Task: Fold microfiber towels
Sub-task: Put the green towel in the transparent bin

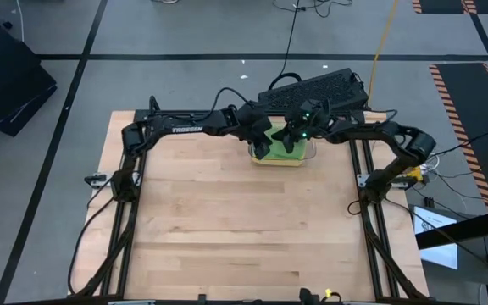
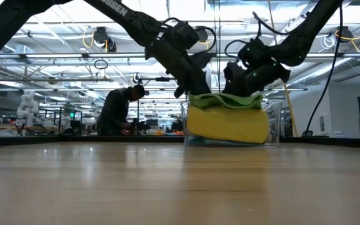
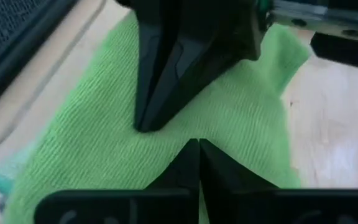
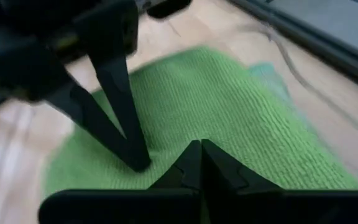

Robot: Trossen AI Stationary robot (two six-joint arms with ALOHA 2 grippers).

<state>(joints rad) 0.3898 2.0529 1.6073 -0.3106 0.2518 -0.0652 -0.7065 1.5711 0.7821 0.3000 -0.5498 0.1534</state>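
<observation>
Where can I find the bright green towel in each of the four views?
High view: bright green towel at the table's far middle, between both grippers.
Low view: on the yellow towel, right of centre.
Left wrist view: fills the centre.
Right wrist view: fills the centre.
Shared landmark: the towel itself.

You've got the bin (image 1: 310, 158) at the table's (image 1: 227, 229) far edge, towels (image 1: 280, 149) stacked in it, keyboard (image 1: 316, 91) behind.

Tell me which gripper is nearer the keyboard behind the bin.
Right. The right gripper sits on the green towel just below the keyboard; the left gripper is on the same towel, further left.
</observation>
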